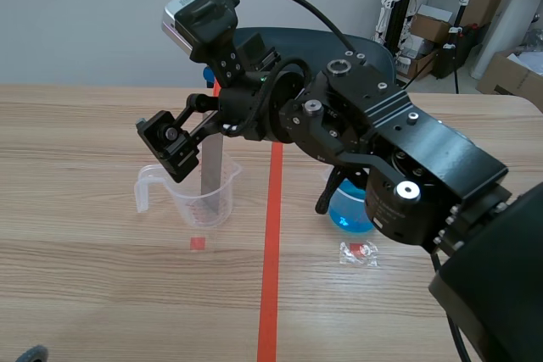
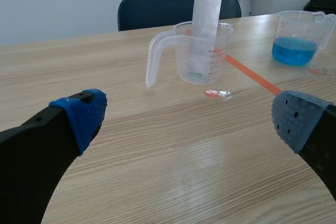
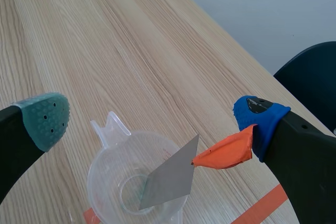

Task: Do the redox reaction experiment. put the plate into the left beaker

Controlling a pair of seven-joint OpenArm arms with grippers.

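Over the left beaker (image 1: 182, 199), the right gripper (image 3: 152, 124) hangs on an arm stretched across from the right, claw wide open and released. The plate (image 1: 211, 167) stands inside that beaker, leaning on its rim. Low over the table (image 2: 157, 171), the left gripper (image 2: 190, 119) faces the beaker, open too.

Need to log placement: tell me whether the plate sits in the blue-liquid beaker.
No, the plate stands in the clear beaker, apart from the blue-liquid beaker.

Two plastic beakers (image 2: 202, 51) (image 2: 296, 38), one metal plate (image 2: 206, 9), one blue chair (image 2: 157, 11)
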